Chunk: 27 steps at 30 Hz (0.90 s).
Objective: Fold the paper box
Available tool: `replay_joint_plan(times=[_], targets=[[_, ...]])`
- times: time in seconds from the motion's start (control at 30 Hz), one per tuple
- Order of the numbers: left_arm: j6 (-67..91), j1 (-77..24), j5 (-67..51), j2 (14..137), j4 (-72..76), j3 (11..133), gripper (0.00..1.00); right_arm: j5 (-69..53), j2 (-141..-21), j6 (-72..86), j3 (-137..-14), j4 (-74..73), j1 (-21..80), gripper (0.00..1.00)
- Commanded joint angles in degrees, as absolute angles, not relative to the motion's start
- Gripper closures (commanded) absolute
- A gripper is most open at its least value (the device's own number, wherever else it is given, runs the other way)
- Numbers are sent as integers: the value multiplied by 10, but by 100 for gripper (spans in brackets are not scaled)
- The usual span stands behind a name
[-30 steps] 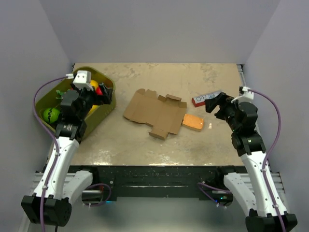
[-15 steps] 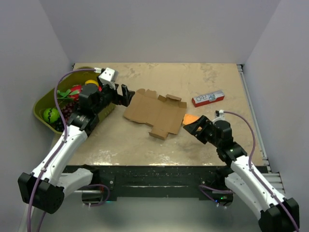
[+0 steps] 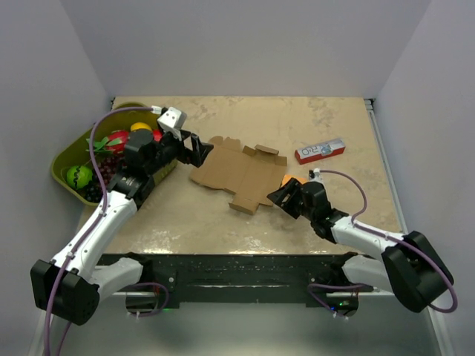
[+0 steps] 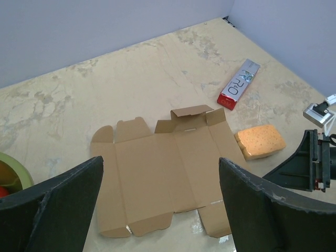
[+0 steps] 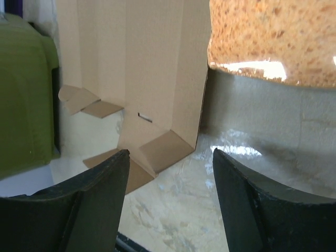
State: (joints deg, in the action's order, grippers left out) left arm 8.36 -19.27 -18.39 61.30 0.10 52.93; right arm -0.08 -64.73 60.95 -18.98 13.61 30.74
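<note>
The paper box is lying flat and unfolded in the middle of the counter. It is a thin brown sheet with flaps and tabs sticking out along its edges. A few small flaps on its far side and near corner are tipping up a little.

The left end effector is hanging over the left edge of the paper box. Its two fingers are standing wide apart, and it is holding nothing. From the left wrist, the whole brown sheet is showing between them.

The right end effector is sitting low by the counter, just beside the near right corner of the paper box. Its fingers are apart too, with nothing between them. I cannot tell if it is touching the sheet.

An orange sponge is lying just beside the right edge of the paper box, partly hiding behind the right arm. A red and white carton is lying farther back on the right, well apart from the sheet. A green bin full of toy fruit is sitting at the left side of the counter.
</note>
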Motion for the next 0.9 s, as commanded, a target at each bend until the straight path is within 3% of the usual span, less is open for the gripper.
replay_joint_plan(times=[0.0,0.67,0.77,0.87], targets=[[90,-192,-202,616,30,527,5,49,-695,614,-192,228,310,36],[84,-194,-214,614,31,526,5,31,-911,579,-160,517,310,51],[82,-194,-209,614,31,525,5,25,-927,575,-157,547,310,60],[76,-195,-216,614,32,525,5,4,-910,552,-162,561,310,77]])
